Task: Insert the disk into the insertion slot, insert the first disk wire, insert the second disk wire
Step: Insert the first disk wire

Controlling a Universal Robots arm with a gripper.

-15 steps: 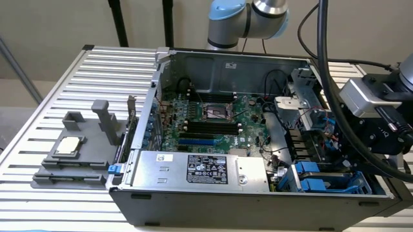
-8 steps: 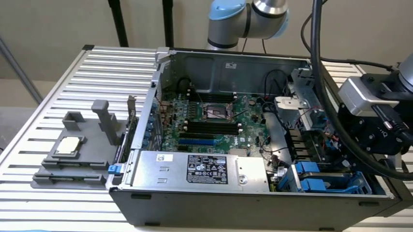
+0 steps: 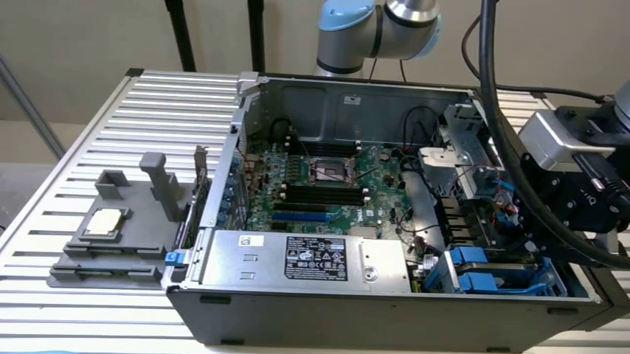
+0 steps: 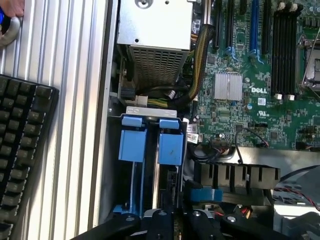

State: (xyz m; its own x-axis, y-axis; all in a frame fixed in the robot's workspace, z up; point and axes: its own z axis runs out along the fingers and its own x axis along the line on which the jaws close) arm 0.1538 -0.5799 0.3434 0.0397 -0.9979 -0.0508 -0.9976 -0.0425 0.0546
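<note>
The end effector [image 4: 173,218], its grip impossible to tell, hung close over the blue-railed insertion slot [image 4: 150,175], whose long axis ran straight away from it.

Keyboard [image 4: 22,150] cropped, drive cage [image 4: 142,111] seemingly part-hidden by end effector [image 4: 175,222]

The ribbed tabletop [image 3: 147,96] is bare matt metal; the insertion slot [image 4: 134,145] has smooth blue plastic rails in grey metal.

White "DELL" stands on the motherboard [image 4: 250,107]; it sits beside the heatsink [image 4: 228,85]. The black label [image 3: 317,258] on the power supply [image 3: 236,262] is unreadable.
</note>
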